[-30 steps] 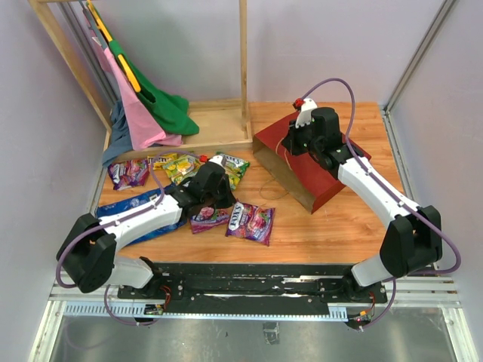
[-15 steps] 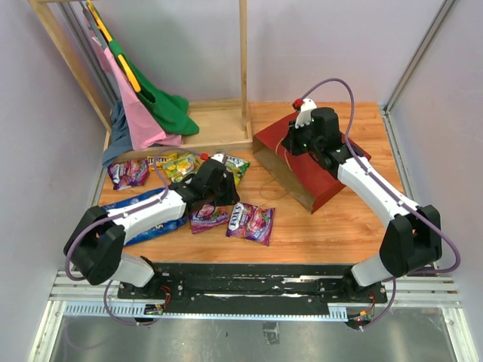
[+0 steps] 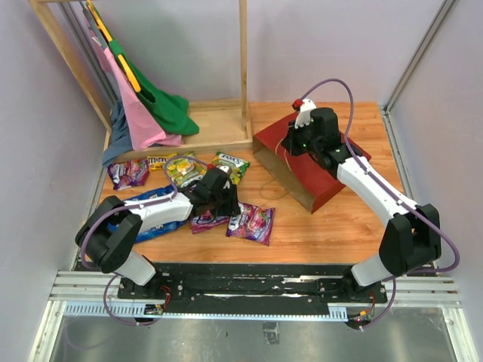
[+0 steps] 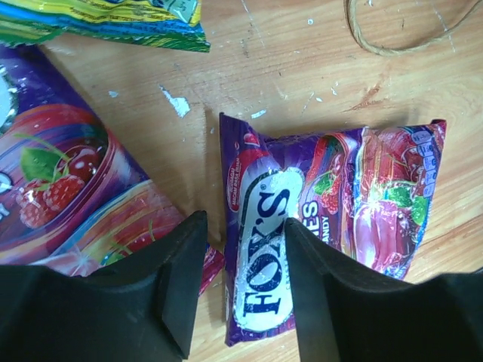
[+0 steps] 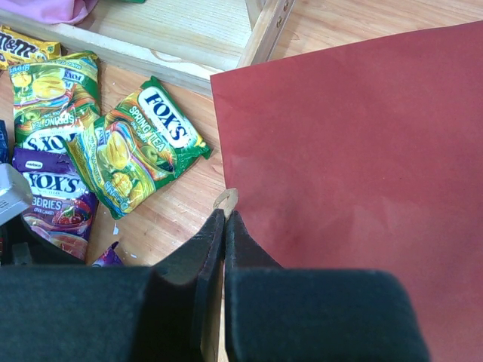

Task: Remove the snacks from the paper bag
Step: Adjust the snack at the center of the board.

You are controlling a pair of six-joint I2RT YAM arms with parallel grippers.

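Note:
The dark red paper bag [image 3: 313, 185] lies on its side at the right of the table, mouth toward the middle. My right gripper [image 3: 287, 145] is shut on one of its string handles, and red paper [image 5: 355, 151] fills the right half of that view. Several snacks lie to the left: two purple Fox's packets [image 3: 255, 223] [image 3: 205, 220], a blue chip bag [image 3: 143, 213], a green packet [image 3: 230, 164], a yellow-green one [image 3: 183, 167] and another purple one [image 3: 128, 172]. My left gripper [image 3: 230, 205] is open low over a purple packet [image 4: 332, 196], which lies flat between its fingers [image 4: 185, 286].
A wooden rack [image 3: 244, 68] holds pink and green garments [image 3: 147, 113] at the back left, its base board running behind the snacks. A loop of string handle [image 3: 268, 188] lies on the wood beside the bag's mouth. Purple walls close in both sides.
My left gripper has opened and moved toward the near edge, over the purple packets, uncovering the green packet. The right gripper and the bag have stayed where they were.

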